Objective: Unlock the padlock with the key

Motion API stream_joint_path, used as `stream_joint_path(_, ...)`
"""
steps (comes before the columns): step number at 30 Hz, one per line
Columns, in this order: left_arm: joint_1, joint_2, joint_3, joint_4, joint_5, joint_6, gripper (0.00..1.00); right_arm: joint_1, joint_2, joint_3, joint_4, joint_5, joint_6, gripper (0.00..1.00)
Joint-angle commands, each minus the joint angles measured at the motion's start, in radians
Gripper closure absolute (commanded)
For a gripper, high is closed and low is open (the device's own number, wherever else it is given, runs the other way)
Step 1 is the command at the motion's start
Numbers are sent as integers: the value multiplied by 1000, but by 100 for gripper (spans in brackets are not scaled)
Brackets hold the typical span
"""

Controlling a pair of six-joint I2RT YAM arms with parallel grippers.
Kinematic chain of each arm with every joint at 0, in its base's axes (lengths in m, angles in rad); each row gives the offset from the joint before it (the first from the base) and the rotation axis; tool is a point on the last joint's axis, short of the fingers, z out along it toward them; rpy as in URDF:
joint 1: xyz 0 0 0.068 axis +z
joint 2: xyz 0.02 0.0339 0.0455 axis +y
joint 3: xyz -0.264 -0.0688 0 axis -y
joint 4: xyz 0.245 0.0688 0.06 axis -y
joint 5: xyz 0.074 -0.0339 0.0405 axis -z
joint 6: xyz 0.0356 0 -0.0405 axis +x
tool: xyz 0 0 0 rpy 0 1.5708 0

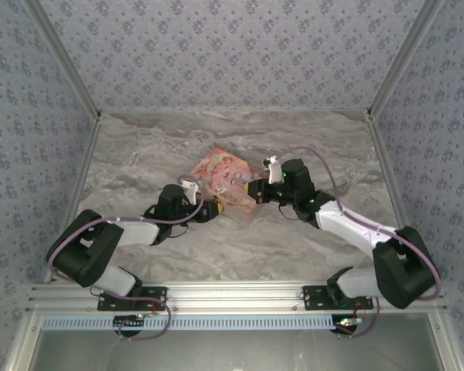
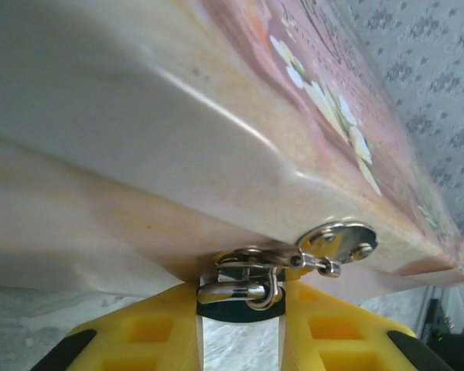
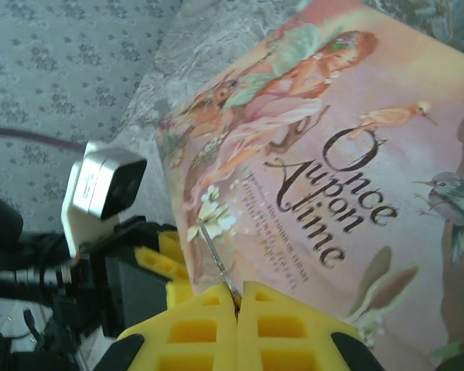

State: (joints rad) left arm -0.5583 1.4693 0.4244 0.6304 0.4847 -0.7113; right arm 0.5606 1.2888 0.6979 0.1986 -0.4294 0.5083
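- Your left gripper (image 2: 240, 321) is part open around the padlock (image 2: 240, 292); the lock sits against the edge of the pink box (image 2: 216, 116), just beside its round silver clasp (image 2: 338, 241).
- Your right gripper (image 3: 237, 297) pinches the key (image 3: 214, 251) with its fingers pressed together; the thin shaft lies over the box lid, near the white flowers.

box (image 1: 226, 179): pink, illustrated, askew mid-table, lid reads "Once Upon a Time" | table (image 1: 309, 247): grey marble-look top | walls (image 1: 232, 54): blue floral print, possibly fabric
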Motion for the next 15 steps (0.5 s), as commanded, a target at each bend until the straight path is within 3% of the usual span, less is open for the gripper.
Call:
stream_joint_path(1, -15, -63, 69, -57, -4, -87, 78, 43, -57, -57, -31, 41, -117, 96)
stream_joint_path(8, -33, -116, 150, -228, -14, -163, 78, 159, -114, -179, 63, 133, -205, 96)
stream_joint_path(15, -48, -108, 188, -227, 3, -256, 78, 230, -62, -241, 169, 202, -265, 96)
